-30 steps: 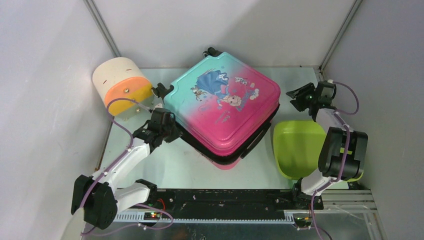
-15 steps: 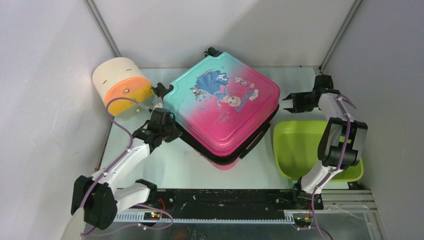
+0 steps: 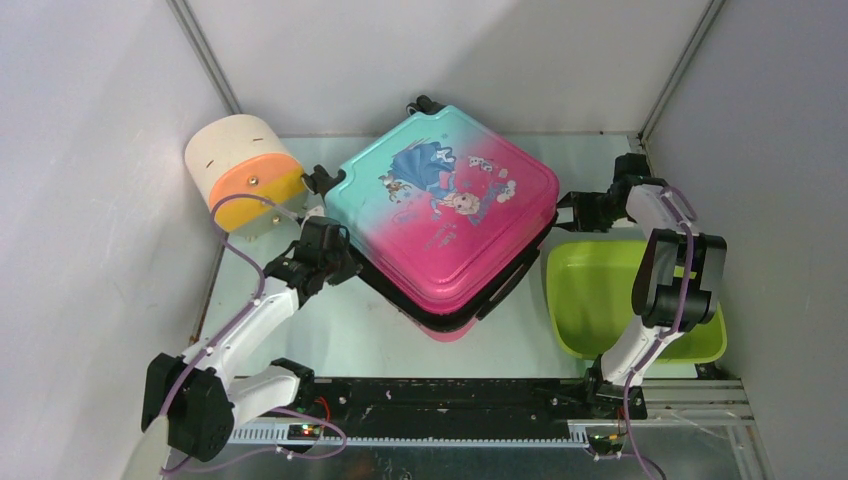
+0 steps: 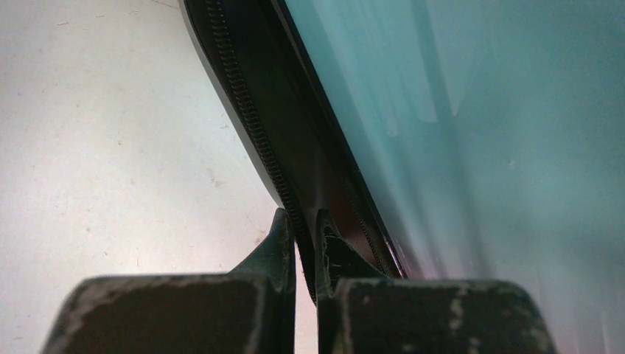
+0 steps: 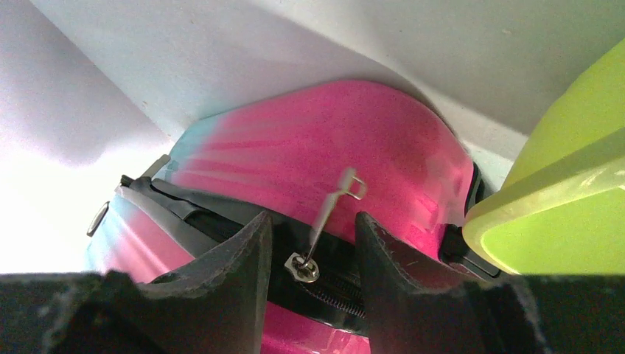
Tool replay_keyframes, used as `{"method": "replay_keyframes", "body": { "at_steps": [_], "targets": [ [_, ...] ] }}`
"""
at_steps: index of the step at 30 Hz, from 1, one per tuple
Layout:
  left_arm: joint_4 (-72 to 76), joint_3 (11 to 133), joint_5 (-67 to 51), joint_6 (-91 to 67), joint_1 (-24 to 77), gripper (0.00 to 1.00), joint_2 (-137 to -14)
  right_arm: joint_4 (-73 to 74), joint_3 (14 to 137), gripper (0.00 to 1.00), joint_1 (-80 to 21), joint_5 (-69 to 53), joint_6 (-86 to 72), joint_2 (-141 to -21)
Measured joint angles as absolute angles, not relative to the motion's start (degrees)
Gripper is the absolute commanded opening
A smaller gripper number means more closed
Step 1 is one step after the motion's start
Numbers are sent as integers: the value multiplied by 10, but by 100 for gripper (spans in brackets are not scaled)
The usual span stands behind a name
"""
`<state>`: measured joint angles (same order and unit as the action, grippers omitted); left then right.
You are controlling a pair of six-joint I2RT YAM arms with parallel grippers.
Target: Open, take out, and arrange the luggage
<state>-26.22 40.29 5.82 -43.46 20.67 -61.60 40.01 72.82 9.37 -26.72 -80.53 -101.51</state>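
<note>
The luggage [image 3: 445, 215] lies flat mid-table, its pink-to-teal printed shell facing up. My left gripper [image 3: 335, 257] is at its left side. In the left wrist view that gripper [image 4: 306, 236] is shut on the black zipper band [image 4: 254, 125] below the teal shell [image 4: 479, 133]. My right gripper [image 3: 570, 212] is at the luggage's right corner, open. In the right wrist view it [image 5: 313, 225] straddles the metal zipper slider [image 5: 304, 267]. The pull tab [image 5: 335, 200] stands up between the fingers [image 5: 243, 254] without touching either one. The seam shows as a dark gap along the front edge.
A cream-and-orange cylinder [image 3: 245, 170] stands at the back left, close to the luggage's left corner. A lime-green tub [image 3: 620, 300] sits right of the luggage under my right arm, its rim [image 5: 560, 214] next to the right fingers. Walls close in on three sides.
My right gripper has swung down and left from the back right corner to the luggage's right corner, now framing the zipper slider. The left arm and the luggage have not moved.
</note>
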Motion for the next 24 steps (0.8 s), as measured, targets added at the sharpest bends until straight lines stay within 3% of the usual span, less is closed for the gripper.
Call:
{"method": "replay_keyframes", "body": {
  "at_steps": [3, 5, 8, 10, 24],
  "targets": [
    [-262, 403, 58, -434, 207, 0, -616, 400, 728, 43, 92, -270, -810, -1016],
    [-262, 403, 58, -434, 207, 0, -616, 401, 728, 33, 91, -268, -812, -1016],
    [-262, 403, 59, -434, 207, 0, -616, 400, 728, 6, 90, -263, -821, -1016],
    [-262, 403, 61, -433, 206, 0, -615, 400, 729, 0, 89, -260, -823, -1016],
    [-266, 403, 59, -404, 206, 0, -615, 321, 729, 0, 86, -238, -743, -1020]
  ]
}}
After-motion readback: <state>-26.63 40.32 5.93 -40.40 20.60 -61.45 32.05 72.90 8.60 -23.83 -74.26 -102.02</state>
